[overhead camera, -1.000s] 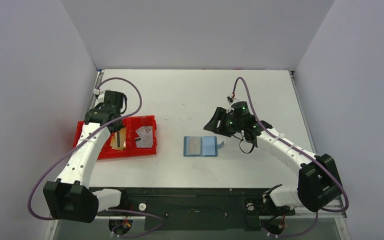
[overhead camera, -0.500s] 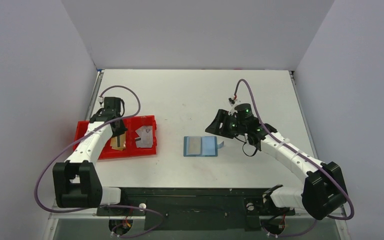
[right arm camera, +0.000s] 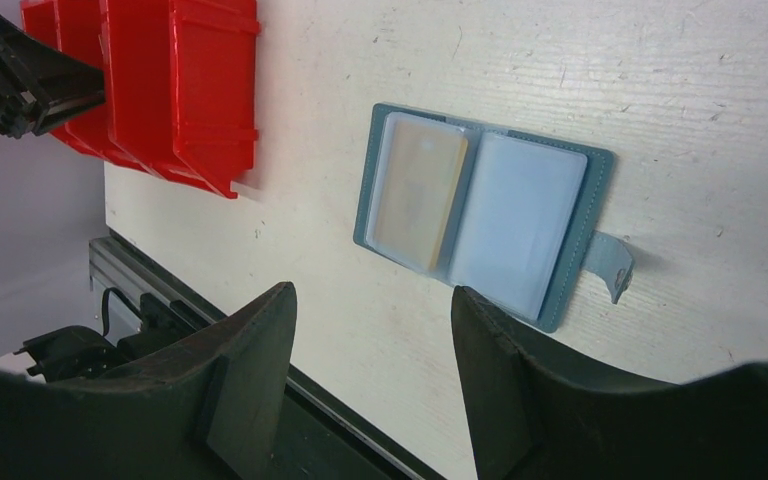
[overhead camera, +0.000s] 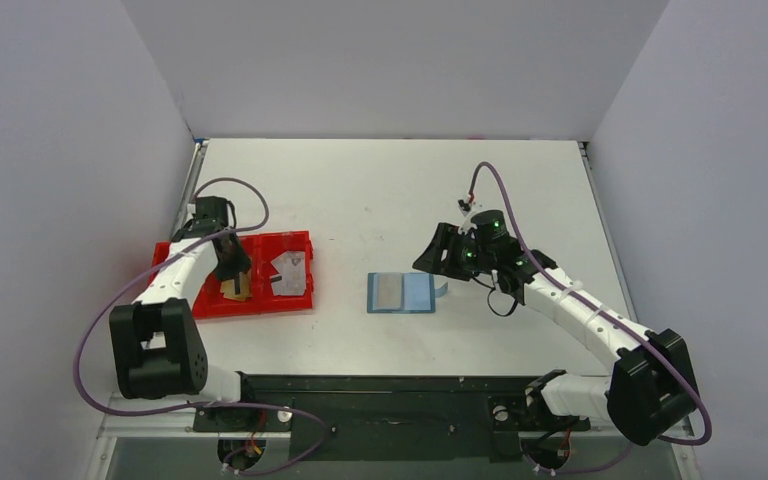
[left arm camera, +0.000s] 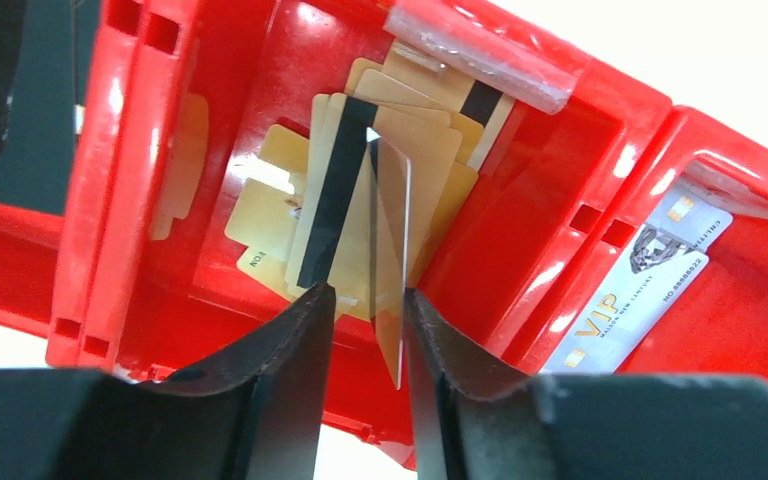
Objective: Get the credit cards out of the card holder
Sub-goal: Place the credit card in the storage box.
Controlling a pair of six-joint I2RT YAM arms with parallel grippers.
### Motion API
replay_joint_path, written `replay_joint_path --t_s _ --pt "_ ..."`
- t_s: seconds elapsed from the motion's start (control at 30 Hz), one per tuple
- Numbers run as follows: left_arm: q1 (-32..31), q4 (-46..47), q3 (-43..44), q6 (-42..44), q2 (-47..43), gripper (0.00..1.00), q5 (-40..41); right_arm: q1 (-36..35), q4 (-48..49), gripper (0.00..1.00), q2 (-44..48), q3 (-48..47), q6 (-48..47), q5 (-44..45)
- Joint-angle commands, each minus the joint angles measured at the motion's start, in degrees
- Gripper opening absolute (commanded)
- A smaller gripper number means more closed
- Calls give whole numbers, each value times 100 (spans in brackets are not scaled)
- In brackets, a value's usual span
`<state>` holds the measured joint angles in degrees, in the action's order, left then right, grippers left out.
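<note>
Hovering above the open card holder [right arm camera: 480, 225] on the table [overhead camera: 360, 180], R gripper [right arm camera: 370, 295] has fingers spread wide; tan card [right arm camera: 418, 190] sits in the pocket nearer the red tray [left arm camera: 110, 200]. L gripper [left arm camera: 365, 293] is over the tray, slightly apart, w/ gold card [left arm camera: 392, 250] upright btwn its fingers.

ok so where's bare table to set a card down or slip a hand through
Bare table lies between the red tray and the card holder, along the near strip in front of the holder, and across the far half. Crowded: the tray's middle compartment, stacked with gold cards under the left gripper.
</note>
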<state>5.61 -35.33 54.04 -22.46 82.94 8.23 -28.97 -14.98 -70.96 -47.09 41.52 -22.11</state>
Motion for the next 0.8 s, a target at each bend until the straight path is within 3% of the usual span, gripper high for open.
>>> replay_joint_path --t_s 0.0,0.27,0.57,0.77 --pt "30 -65 244 -223 -410 34 519 -24 54 55 172 -10 -109 -24" --pt "34 -142 217 -270 -1134 42 1018 -85 64 55 54 -17 -102 48" --pt "-106 -82 140 -294 -1622 43 65 -310 111 55 -149 -118 -37 249" --pt "-1129 59 195 -541 -1739 43 -664 -609 89 55 -442 -244 60 701"
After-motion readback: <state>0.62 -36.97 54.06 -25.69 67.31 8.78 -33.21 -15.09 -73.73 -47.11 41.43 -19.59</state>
